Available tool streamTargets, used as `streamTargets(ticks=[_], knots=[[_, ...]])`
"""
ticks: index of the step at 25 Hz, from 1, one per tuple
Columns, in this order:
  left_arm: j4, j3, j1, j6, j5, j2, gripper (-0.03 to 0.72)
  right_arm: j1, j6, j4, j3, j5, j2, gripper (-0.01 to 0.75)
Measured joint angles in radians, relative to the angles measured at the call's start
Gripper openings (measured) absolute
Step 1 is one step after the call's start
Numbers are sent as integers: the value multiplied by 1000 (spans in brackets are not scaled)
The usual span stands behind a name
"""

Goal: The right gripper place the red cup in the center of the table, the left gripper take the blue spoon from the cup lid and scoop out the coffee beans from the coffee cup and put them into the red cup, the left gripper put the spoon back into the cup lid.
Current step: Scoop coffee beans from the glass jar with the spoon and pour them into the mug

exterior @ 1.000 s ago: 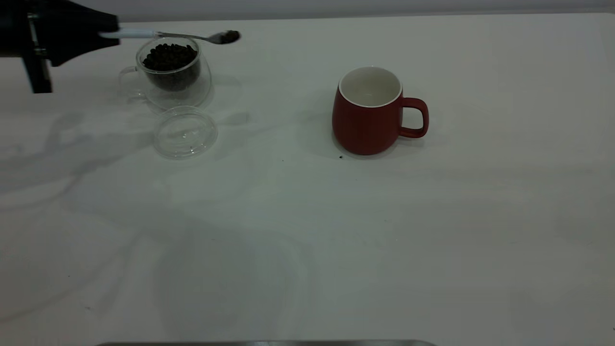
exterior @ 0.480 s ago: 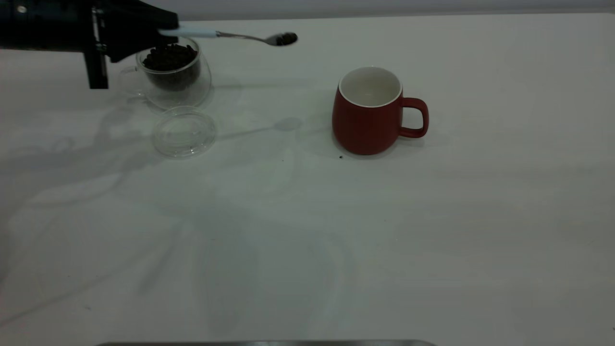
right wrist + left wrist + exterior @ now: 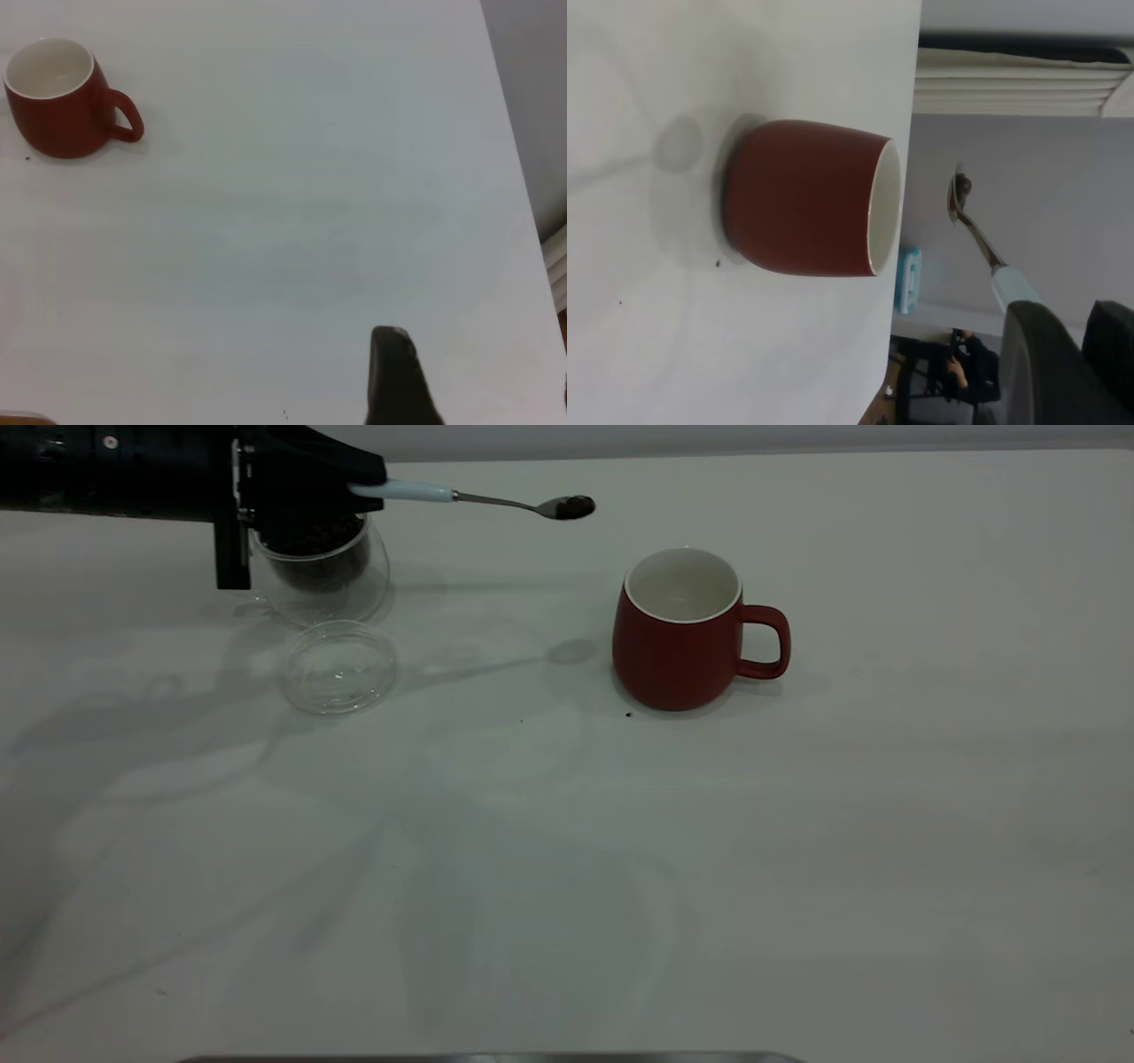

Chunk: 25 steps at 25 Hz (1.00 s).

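Observation:
My left gripper (image 3: 368,491) is shut on the pale handle of the blue spoon (image 3: 496,502) and holds it level in the air. The spoon's bowl carries a few coffee beans (image 3: 574,506) and hangs up and left of the red cup (image 3: 678,633), short of its rim. The red cup stands upright on the table (image 3: 567,850), white inside and empty. The coffee cup (image 3: 328,576), with dark beans inside, stands partly behind the gripper. The cup lid (image 3: 339,667) lies empty in front of it. The left wrist view shows the gripper (image 3: 1067,310), the spoon (image 3: 976,232) and the red cup (image 3: 802,199).
My right gripper (image 3: 478,390) is out of the exterior view; its wrist view shows one dark finger (image 3: 396,376) above bare table, far from the red cup (image 3: 58,106). A tiny dark crumb (image 3: 628,714) lies by the cup's base.
My left gripper has carried the loaded spoon to the right, from above the coffee cup toward the red cup, and now covers part of the coffee cup. Nothing else has moved.

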Motion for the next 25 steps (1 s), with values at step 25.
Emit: streamTargets(ticks=[25], knots=[[-64,0,-155,51,-154,0,122,0,0,0,0,0,0,478]])
